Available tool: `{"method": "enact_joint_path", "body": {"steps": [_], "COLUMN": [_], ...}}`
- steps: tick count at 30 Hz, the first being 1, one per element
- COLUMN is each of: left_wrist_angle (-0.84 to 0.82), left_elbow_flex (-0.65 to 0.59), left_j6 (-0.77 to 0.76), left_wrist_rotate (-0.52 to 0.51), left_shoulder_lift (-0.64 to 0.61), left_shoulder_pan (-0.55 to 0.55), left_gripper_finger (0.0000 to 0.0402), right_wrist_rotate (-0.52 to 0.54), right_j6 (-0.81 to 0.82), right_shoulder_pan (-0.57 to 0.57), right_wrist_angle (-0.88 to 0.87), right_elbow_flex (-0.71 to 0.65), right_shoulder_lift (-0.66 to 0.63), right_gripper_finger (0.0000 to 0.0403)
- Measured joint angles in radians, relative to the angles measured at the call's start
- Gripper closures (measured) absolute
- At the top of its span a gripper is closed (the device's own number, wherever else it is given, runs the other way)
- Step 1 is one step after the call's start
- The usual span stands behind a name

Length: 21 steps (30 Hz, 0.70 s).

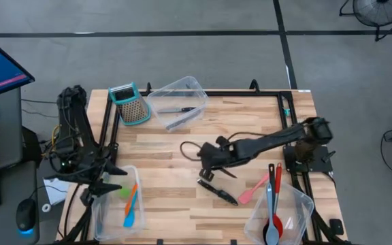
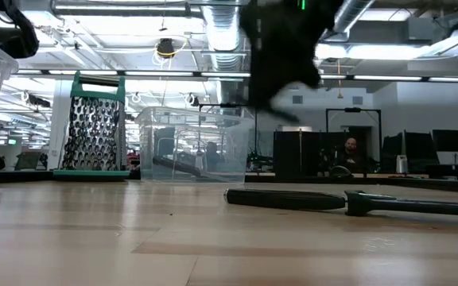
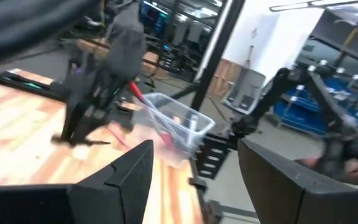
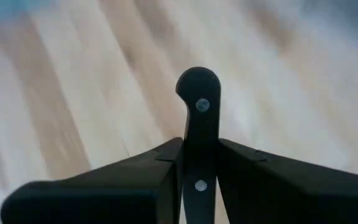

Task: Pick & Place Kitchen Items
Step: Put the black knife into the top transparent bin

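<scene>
**Right gripper clamps a black-handled knife near the table's middle**

High view: The right gripper (image 1: 213, 155) reaches in over the middle of the wooden table (image 1: 250, 119), well clear of the box grater (image 1: 129, 103) at the far edge. Another black-handled knife (image 1: 218, 191) lies on the boards just on the near side of that gripper. Farther from the grater, a pink spatula (image 1: 252, 190) rests against the corner tub (image 1: 282, 216), which holds red and grey spoons (image 1: 273, 207). The left gripper (image 1: 107, 175) waits by the near-side tub (image 1: 118, 211), on the grater's side of the table, with blue and orange spatulas (image 1: 131, 205) inside. A third tub (image 1: 179, 101), just beside the grater, holds a dark utensil.

Low view: The grater and the clear tub stand at the back; a dark handle (image 2: 289, 199) lies flat on the boards in front, and the arm hangs above it.

Left wrist view: The left fingers (image 3: 126, 177) stand spread, with nothing between them.

Right wrist view: The right fingers (image 4: 160, 168) are pressed against both sides of a held knife handle (image 4: 197, 118), riveted, its rounded butt poking out ahead.

Judgement: this is the lift step for one knife. The next move calls for a carry to a tub, keeping the handle from twisting in the pinch.
</scene>
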Motion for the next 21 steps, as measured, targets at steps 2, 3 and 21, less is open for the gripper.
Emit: {"method": "enact_joint_path", "body": {"steps": [2, 3, 21], "left_wrist_angle": [0.000, 0.001, 0.182], "left_elbow_flex": [0.000, 0.000, 0.000], "left_j6": [0.006, 0.007, 0.256], "left_wrist_rotate": [0.000, 0.000, 0.558], "left_shoulder_lift": [0.000, 0.000, 0.103], "left_shoulder_pan": [0.030, 0.049, 0.509], "left_gripper_finger": [0.0188, 0.0188, 0.0152], "right_wrist_rotate": [0.045, 0.068, 0.007], "right_j6": [-0.046, -0.077, -0.569], "right_shoulder_pan": [0.014, 0.019, 0.164], "right_wrist_angle": [0.083, 0.146, 0.931], "right_elbow_flex": [0.000, 0.002, 0.005], "right_shoulder_lift": [-0.074, -0.109, -0.260], "right_gripper_finger": [0.0346, 0.0346, 0.0346]}}
